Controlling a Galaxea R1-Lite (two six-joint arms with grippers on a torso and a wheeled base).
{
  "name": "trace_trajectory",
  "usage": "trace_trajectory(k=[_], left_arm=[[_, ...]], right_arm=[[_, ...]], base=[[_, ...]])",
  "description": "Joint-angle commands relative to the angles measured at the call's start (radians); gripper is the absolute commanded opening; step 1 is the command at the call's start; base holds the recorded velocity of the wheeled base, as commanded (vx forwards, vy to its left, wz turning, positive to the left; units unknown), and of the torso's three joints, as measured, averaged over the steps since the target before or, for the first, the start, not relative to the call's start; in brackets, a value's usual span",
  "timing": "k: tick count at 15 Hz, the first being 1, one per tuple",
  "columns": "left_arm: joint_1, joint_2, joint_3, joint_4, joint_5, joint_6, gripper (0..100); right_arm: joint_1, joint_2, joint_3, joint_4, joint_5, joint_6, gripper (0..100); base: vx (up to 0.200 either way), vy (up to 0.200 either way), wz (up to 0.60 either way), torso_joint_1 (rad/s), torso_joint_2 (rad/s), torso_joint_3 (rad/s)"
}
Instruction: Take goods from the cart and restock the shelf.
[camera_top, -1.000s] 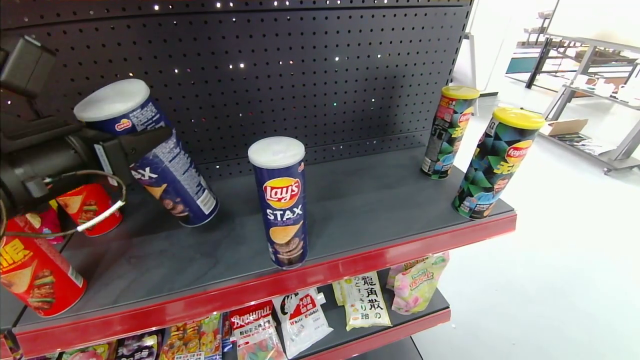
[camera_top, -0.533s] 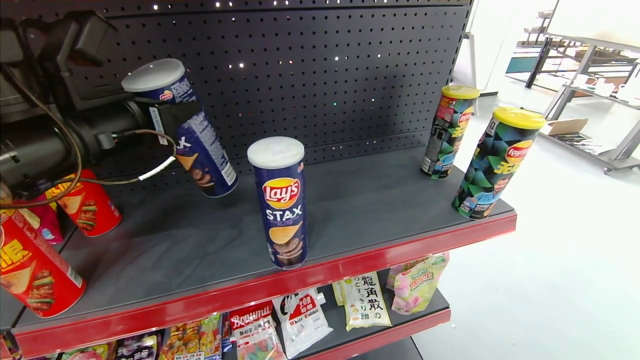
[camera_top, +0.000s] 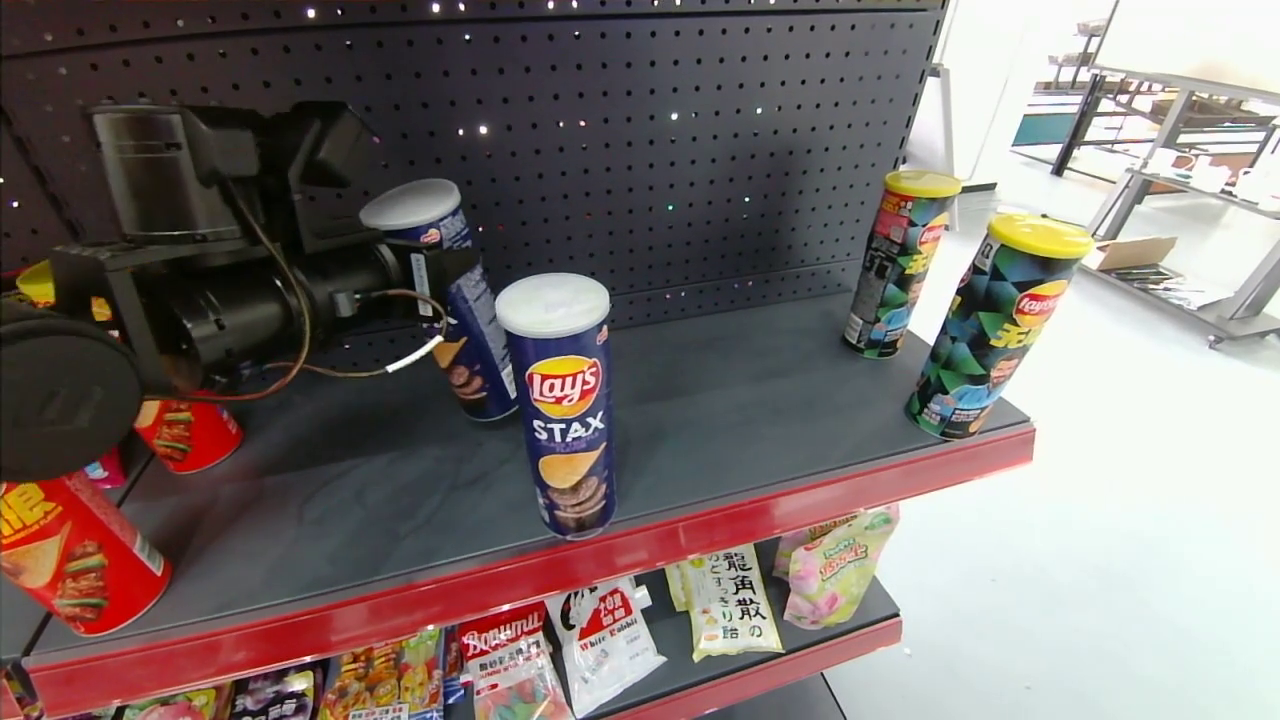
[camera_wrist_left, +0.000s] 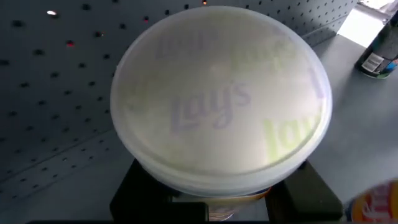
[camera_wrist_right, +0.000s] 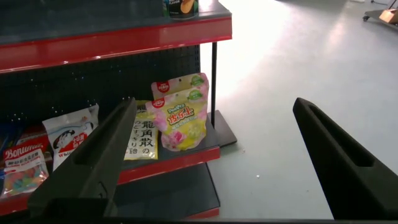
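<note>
My left gripper (camera_top: 447, 270) is shut on a blue chip can (camera_top: 462, 330) with a white lid, held slightly tilted over the back of the grey shelf (camera_top: 730, 400). Its base sits just behind and left of a second blue can (camera_top: 562, 400), which stands upright near the red front edge. I cannot tell whether the held can touches the shelf. In the left wrist view the white lid (camera_wrist_left: 221, 118) sits above my left gripper (camera_wrist_left: 224, 202), with black fingers (camera_wrist_left: 146, 196) on either side. My right gripper (camera_wrist_right: 217, 168) is open and holds nothing, down near the lower shelf.
Two green-and-black cans with yellow lids (camera_top: 900, 265) (camera_top: 995, 330) stand at the shelf's right end. Red cans (camera_top: 70, 560) (camera_top: 185, 430) stand at the left. Snack bags (camera_top: 725, 600) (camera_wrist_right: 180, 121) lie on the lower shelf. A black pegboard (camera_top: 650, 150) backs the shelf.
My left arm has carried the blue can to the right and toward the back of the shelf, lowering it and bringing it closer to upright beside the standing blue can.
</note>
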Motion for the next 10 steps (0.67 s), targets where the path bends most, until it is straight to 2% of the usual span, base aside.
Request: trace_trajectory(k=[1, 3, 10], left_arm=[[-0.019, 0.082, -0.07, 0.0, -0.001, 0.0, 0], [-0.03, 0.127, -0.121, 0.003, -0.001, 0.003, 0], [-0.044, 0.194, -0.175, 0.003, -0.004, 0.003, 0]], right_arm=[[0.0, 0.0, 0.0, 0.0, 0.0, 0.0, 100], [0.0, 0.0, 0.0, 0.0, 0.0, 0.0, 100], [0.0, 0.0, 0.0, 0.0, 0.0, 0.0, 100]], base=[[0.0, 0.0, 0.0, 0.0, 0.0, 0.0], [0.0, 0.0, 0.0, 0.0, 0.0, 0.0], [0.0, 0.0, 0.0, 0.0, 0.0, 0.0]])
